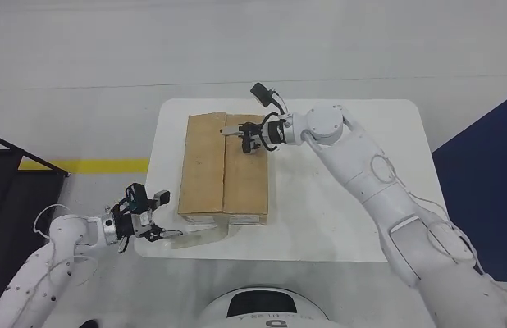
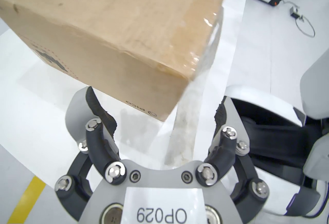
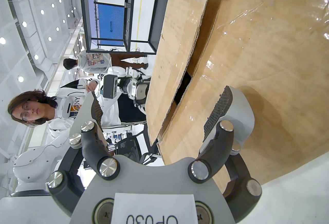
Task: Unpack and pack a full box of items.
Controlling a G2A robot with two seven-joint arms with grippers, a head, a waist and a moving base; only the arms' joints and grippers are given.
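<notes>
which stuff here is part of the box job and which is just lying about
Job: cardboard box, peeled tape strip, left gripper, right gripper.
Lying about: yellow floor line, black rack, blue panel.

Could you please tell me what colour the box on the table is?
The box is light brown cardboard, seen best in the left wrist view.

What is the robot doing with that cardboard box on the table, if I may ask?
It looks to be opening it. The cardboard box sits on the white table with its top flaps down, one slightly raised along the middle seam. The right gripper, open, is at the far end of that seam. The left gripper, also open, is at the table's near corner, and a loose strip of clear tape trails from the box between its fingers.
</notes>
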